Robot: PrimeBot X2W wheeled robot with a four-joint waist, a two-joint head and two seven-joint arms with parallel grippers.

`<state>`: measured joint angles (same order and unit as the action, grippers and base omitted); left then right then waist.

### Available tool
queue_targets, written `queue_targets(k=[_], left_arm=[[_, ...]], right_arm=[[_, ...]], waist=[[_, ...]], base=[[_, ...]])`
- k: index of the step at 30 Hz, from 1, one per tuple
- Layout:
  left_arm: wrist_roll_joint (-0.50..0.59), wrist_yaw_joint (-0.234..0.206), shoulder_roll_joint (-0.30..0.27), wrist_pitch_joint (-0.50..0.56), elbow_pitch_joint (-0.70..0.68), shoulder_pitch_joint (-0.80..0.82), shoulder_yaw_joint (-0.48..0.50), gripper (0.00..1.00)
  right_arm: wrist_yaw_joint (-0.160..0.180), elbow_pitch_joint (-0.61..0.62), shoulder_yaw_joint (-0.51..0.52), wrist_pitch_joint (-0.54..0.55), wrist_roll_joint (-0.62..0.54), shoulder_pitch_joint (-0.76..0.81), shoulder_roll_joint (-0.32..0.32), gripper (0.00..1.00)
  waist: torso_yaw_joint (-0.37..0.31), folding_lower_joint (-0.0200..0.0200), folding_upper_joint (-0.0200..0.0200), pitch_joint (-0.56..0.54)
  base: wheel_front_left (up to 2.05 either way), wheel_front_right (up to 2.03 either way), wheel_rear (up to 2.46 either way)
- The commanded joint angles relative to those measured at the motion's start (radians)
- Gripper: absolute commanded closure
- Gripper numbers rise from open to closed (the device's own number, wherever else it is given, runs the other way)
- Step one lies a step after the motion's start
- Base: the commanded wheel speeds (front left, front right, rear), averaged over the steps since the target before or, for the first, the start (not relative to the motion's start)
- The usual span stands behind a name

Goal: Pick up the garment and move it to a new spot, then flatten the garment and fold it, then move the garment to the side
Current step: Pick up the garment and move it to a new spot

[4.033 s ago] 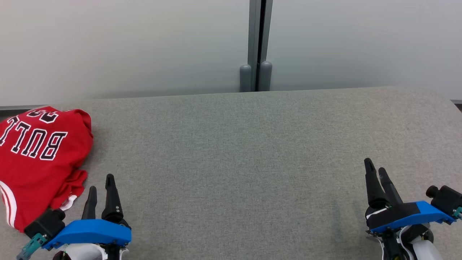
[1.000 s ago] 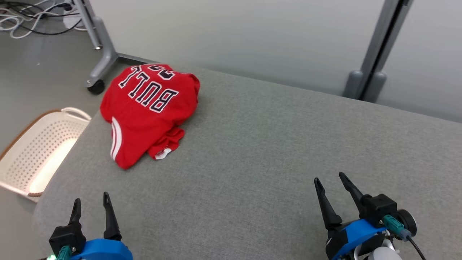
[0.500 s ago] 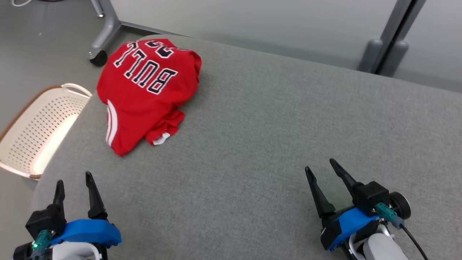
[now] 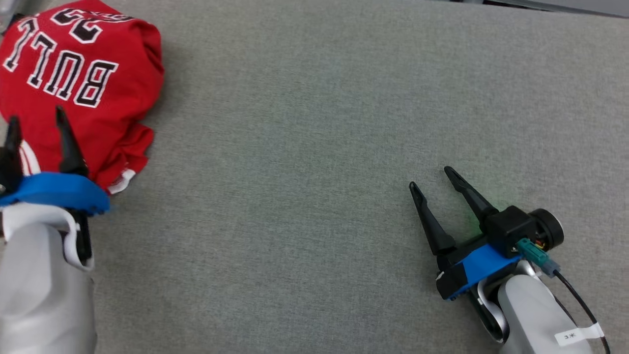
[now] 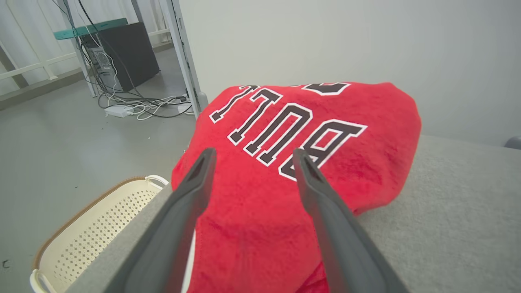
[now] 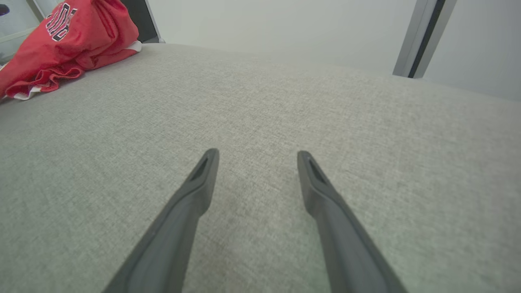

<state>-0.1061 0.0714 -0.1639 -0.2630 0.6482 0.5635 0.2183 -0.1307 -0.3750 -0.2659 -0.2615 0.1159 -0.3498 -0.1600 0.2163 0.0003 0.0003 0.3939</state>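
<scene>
Lying on grey surface (image 4: 314,123), the garment (image 4: 73,69); basket (image 5: 93,232) apparently on floor (image 5: 61,138) beside.

The red garment (image 4: 132,49) bears black, white-edged letters reading "BULL", upside down in the head view; the digits beyond them are folded and unclear. A small white tag (image 4: 574,336) at that view's lower right carries marks too small to read.

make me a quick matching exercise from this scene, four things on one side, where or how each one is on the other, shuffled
1. garment
2. left tool
3. right tool
4. basket

a. open, over bare grey surface
b. on the floor, beside the surface
c. bunched up at the surface's left end
d. open, over the garment

Pairs: 1-c, 2-d, 3-a, 4-b
</scene>
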Motion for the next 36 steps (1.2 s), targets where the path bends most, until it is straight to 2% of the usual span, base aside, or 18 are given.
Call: queue_targets(k=[1,8,12,17,18,19,26,30,36], left_arm=[[0.009,0.006,-0.029,-0.003,0.043,0.068,0.005,0.0],[0.027,0.006,-0.133,-0.001,0.244,0.242,-0.005,0.0],[0.041,-0.024,-0.173,0.042,0.353,0.309,-0.013,0.0],[0.021,-0.04,-0.182,0.116,0.454,0.363,-0.007,0.0],[0.019,-0.04,-0.18,0.122,0.468,0.372,-0.006,0.19],[0.013,-0.038,-0.179,0.128,0.48,0.378,-0.006,0.98],[0.002,-0.033,-0.193,0.108,0.535,0.41,-0.013,1.0],[0.014,-0.013,-0.186,0.041,0.506,0.441,-0.038,1.0],[0.043,0.026,-0.147,0.003,0.427,0.505,-0.108,1.0]], right_arm=[[0.0,0.011,-0.009,-0.005,0.01,-0.024,-0.007,0.0],[0.0,0.03,-0.036,-0.003,0.019,-0.057,-0.013,0.0],[0.0,0.043,-0.043,-0.002,0.023,-0.069,-0.015,0.0],[0.0,0.058,-0.041,-0.002,0.023,-0.072,-0.021,0.0],[0.0,0.06,-0.039,-0.002,0.024,-0.071,-0.021,0.0],[0.0,0.06,-0.036,-0.002,0.024,-0.07,-0.021,0.0],[0.0,0.06,-0.021,-0.002,0.023,-0.057,-0.003,0.0],[0.0,0.054,-0.009,-0.002,0.023,-0.051,0.009,0.0],[0.0,0.052,0.011,-0.003,0.017,-0.033,0.035,0.0]], waist=[[-0.019,-0.0003,-0.0003,0.021],[-0.087,-0.0003,-0.0003,0.081],[-0.12,-0.0003,-0.0003,0.104],[-0.147,-0.0003,-0.0003,0.123],[-0.149,-0.0003,-0.0003,0.124],[-0.151,-0.0003,-0.0003,0.126],[-0.155,-0.0003,-0.0003,0.107],[-0.152,-0.0003,-0.0003,0.078],[-0.165,-0.0003,-0.0003,0.015]], base=[[0.0,0.0,0.0],[0.0,0.0,0.0],[0.0,0.0,0.0],[0.0,0.0,0.0],[0.0,0.0,0.0],[0.0,0.0,0.0],[0.0,0.0,0.0],[0.0,0.0,0.0],[0.0,0.0,0.0]])
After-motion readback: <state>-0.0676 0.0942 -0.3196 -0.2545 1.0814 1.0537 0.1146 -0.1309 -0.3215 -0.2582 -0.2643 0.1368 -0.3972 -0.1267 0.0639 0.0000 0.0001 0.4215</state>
